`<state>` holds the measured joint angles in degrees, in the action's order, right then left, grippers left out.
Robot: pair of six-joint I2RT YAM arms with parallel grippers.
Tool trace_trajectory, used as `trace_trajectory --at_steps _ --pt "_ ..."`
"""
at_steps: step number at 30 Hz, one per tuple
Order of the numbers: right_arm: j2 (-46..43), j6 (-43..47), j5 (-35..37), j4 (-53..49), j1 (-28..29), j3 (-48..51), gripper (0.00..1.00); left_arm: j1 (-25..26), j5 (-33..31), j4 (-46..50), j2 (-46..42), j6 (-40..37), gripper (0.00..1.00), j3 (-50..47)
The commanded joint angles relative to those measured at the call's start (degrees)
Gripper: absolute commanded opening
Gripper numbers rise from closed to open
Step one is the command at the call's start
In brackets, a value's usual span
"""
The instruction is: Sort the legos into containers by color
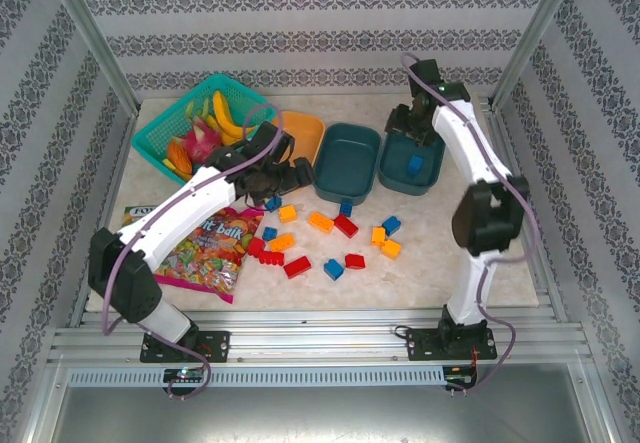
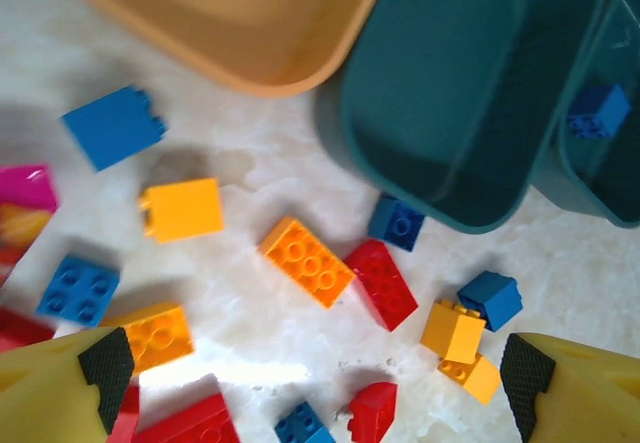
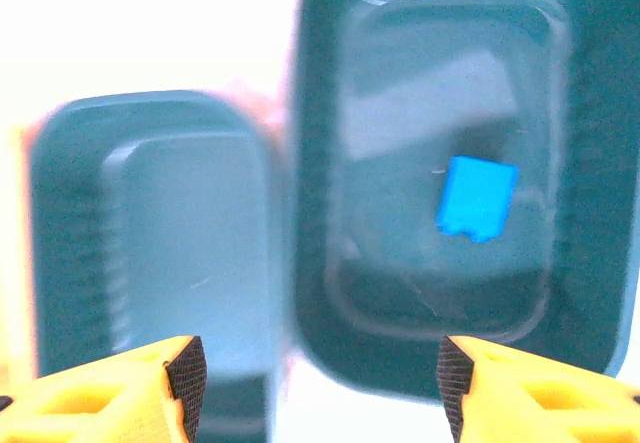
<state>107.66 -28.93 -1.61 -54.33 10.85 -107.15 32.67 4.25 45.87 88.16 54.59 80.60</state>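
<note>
Table (image 1: 440,263): blue lego (image 3: 477,198) inside teal tub (image 3: 322,213), beneath right tool (image 3: 315,373).

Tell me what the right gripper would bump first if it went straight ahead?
Most likely the right teal tub, near the blue brick lying inside. The right gripper points down into that tub, though depth is unclear.

Colour rundown: pale marbled desk (image 1: 440,268), grey-patterned white walls (image 1: 320,33).
Small plastic bricks (image 1: 346,226) red, orange-yellow, blue; one orange plastic tub (image 1: 303,133), two dark teal plastic tubs (image 1: 345,168); teal lattice basket (image 1: 176,111).
</note>
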Motion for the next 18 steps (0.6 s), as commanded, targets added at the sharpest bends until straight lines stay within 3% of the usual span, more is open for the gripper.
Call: trace_trajectory --at_steps 1,7,11,14,18 --pt "-12.62 0.76 -2.34 9.96 5.16 12.84 0.65 -1.46 -2.28 7.41 -5.17 9.14 0.94 -5.43" --pt "-33.73 1.4 -16.54 34.35 17.75 44.83 0.73 -1.46 3.19 5.24 -10.18 24.78 0.88 -18.78" --pt "-45.11 2.44 -16.33 47.87 27.72 61.42 0.85 -0.79 4.76 2.99 -11.24 32.36 0.86 -24.51" --pt "-49.13 3.79 -12.83 47.76 32.61 66.08 0.89 -0.24 3.51 1.72 -12.3 37.22 0.84 -27.27" --pt "-49.64 2.8 -14.04 44.17 32.96 66.66 0.88 -0.23 -0.25 1.03 -12.76 41.28 0.78 -29.07"
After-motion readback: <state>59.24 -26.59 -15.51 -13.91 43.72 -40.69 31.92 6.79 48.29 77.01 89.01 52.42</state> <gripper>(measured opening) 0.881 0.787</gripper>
